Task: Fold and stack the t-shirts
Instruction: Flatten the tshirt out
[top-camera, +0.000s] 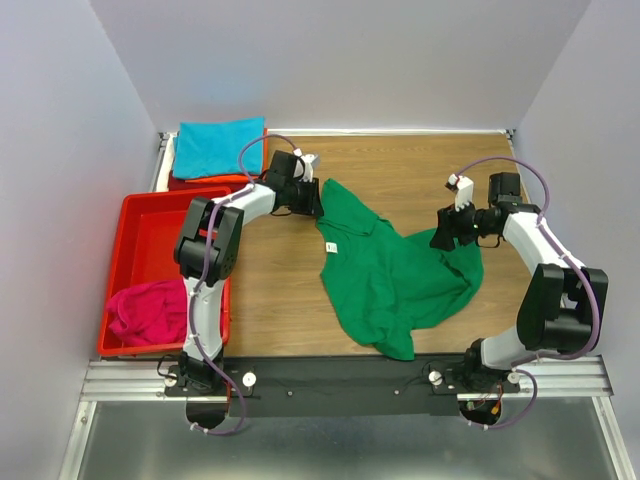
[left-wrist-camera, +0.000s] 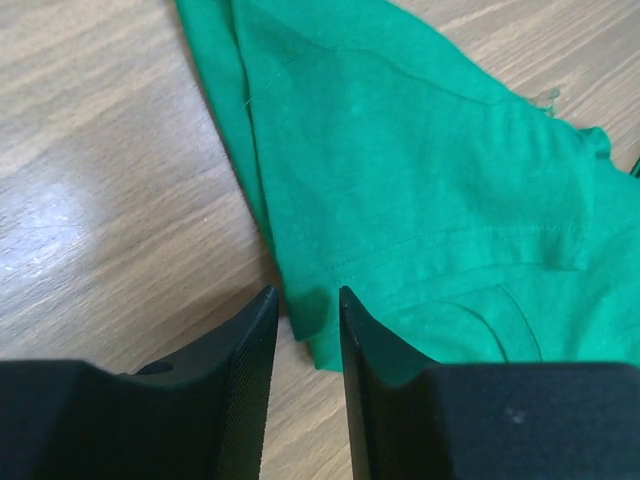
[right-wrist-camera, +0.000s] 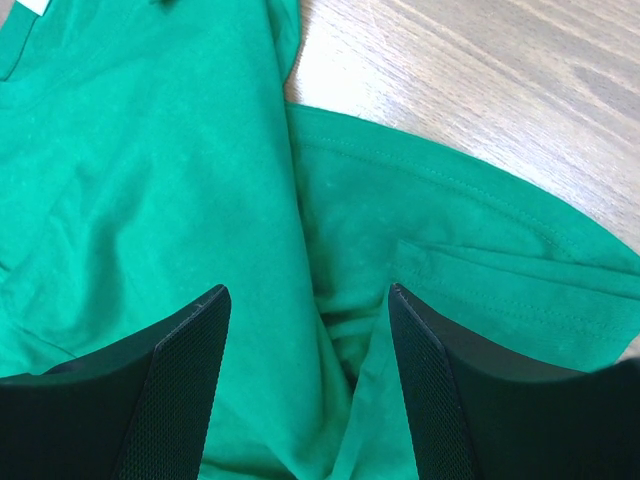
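Left pincer (left-wrist-camera: 307, 297), right pincer (right-wrist-camera: 308, 292), one green t-shirt (top-camera: 385, 265), one magenta (top-camera: 150, 310), one teal (top-camera: 215, 147).

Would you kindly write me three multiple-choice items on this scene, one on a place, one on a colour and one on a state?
1. Where does the magenta t-shirt lie?
A. on the back wall
B. in the red tray
C. draped over a robot arm

2. What colour is the folded t-shirt at the far left corner?
A. teal
B. white
C. black

3. How do the jaws of the right claw stand?
A. shut on the tray's rim
B. open over the green t-shirt
C. shut on magenta cloth

Answers:
1 B, it is bunched in the tray's near end.
2 A, the overhead view shows it teal.
3 B, the right wrist view shows them well apart above green cloth.
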